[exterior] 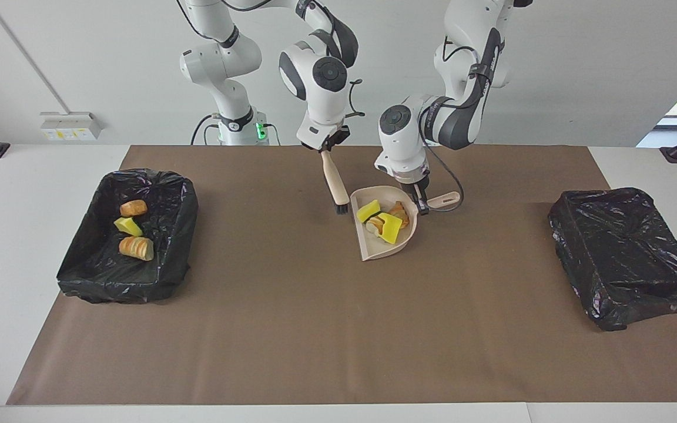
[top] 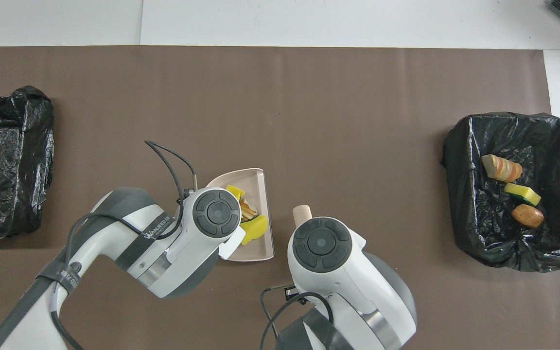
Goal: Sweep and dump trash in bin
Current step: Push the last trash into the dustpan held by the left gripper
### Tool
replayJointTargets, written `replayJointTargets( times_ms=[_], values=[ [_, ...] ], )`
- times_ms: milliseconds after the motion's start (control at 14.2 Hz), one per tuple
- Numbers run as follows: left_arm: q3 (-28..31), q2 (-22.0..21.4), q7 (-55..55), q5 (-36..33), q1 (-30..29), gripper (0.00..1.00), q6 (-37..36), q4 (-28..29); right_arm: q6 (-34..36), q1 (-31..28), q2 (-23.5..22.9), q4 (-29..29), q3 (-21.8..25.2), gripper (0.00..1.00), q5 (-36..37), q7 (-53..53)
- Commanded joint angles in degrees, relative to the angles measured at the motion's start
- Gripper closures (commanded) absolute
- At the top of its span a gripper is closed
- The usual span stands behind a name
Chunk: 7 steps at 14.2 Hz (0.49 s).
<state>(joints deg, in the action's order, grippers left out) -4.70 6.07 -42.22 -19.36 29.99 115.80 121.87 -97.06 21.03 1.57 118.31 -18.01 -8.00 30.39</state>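
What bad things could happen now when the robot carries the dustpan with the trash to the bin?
The sponge and bread bits sit near the dustpan's open edge, so tipping it could spill them onto the mat. The left gripper pinches only the thin handle, so the pan might twist.

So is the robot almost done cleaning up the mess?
Partly. Three trash pieces already lie in the bin at the right arm's end. The other chunks sit swept into the dustpan, whose handle the left gripper grips. The right gripper holds the brush lifted beside the pan. No trash shows on the mat. Left: carry the pan over and dump it.
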Motion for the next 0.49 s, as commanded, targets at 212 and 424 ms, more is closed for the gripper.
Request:
replayJointTargets(
  times_ms=[212,424],
  values=[
    [-0.1,-6.1,-6.3,2.4,-4.2,1.0,0.5,1.6,-2.6,-2.7,1.2,1.0,-0.5,1.0,-10.4,1.8],
    [0.3,-9.7,-13.0,5.8,-6.9,1.0,-2.6,0.5,-4.4,-0.7,1.2,1.6,-1.1,1.0,-11.7,3.6]
  ],
)
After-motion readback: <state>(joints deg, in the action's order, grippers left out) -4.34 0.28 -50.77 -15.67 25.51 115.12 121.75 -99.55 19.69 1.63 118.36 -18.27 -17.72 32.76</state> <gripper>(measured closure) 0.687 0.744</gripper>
